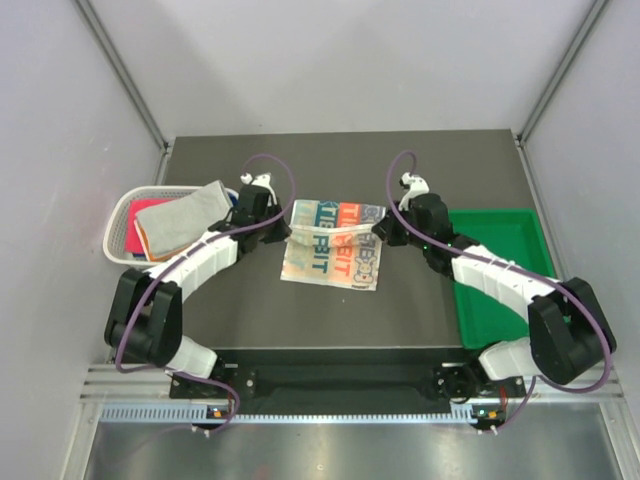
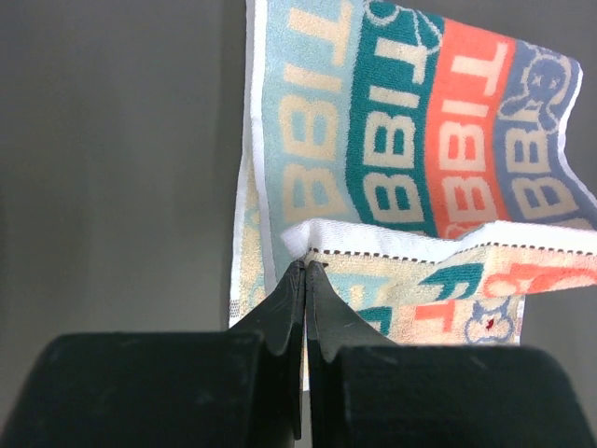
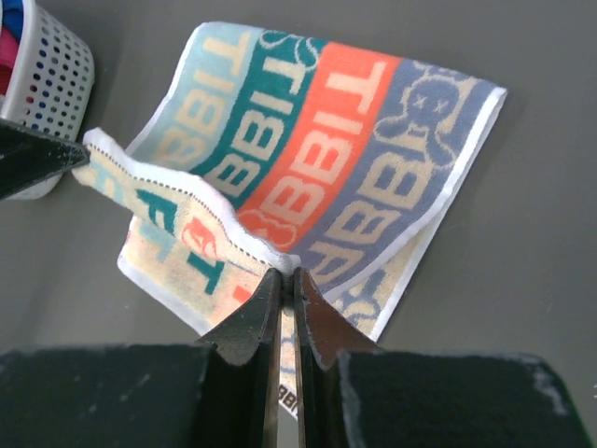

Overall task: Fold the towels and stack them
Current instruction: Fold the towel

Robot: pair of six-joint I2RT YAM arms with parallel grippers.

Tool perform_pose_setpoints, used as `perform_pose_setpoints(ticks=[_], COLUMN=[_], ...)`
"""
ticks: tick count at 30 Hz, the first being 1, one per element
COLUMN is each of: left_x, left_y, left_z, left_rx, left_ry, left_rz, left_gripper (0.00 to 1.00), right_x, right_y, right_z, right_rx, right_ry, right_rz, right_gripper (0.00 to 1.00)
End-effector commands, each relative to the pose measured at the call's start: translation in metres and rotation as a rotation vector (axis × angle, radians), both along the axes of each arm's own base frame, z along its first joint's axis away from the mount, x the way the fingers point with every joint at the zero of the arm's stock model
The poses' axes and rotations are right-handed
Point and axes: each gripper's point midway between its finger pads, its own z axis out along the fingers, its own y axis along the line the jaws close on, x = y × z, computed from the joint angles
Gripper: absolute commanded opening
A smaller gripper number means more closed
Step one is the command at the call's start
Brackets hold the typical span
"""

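Pinching a lifted edge of the printed towel (image 1: 335, 262), the left gripper (image 2: 306, 266) and right gripper (image 3: 287, 273) are each clamped shut on one end of it. The edge hangs stretched between them, above the rest of the cloth, which lies flat mid-table (image 1: 340, 320). At the left, a grey towel (image 1: 185, 212) tops the basket (image 1: 118, 212). The tray (image 1: 500, 300) sits at the right.
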Motion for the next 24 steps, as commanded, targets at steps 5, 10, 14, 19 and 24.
perform_pose_setpoints(ticks=[5, 10, 14, 19, 24], left_x=[-0.009, -0.013, -0.017, -0.023, -0.025], left_y=[-0.003, -0.002, -0.002, -0.001, 0.000], left_z=[-0.001, -0.010, -0.013, -0.023, -0.025], left_rx=[-0.026, -0.015, -0.015, -0.003, 0.001], left_ry=[-0.014, 0.003, 0.014, 0.043, 0.050], left_rz=[-0.015, -0.012, -0.015, -0.009, -0.009], left_gripper=[0.00, 0.00, 0.00, 0.00, 0.00], right_x=[-0.017, -0.026, -0.033, -0.041, -0.043], right_y=[0.006, 0.005, 0.003, 0.004, 0.004], right_z=[0.000, -0.013, -0.019, -0.028, -0.031], right_rx=[0.009, 0.002, 0.002, -0.003, -0.001], right_ry=[-0.016, 0.007, 0.020, 0.041, 0.044], right_rz=[-0.008, -0.003, -0.004, 0.009, 0.011], right_gripper=[0.00, 0.00, 0.00, 0.00, 0.00])
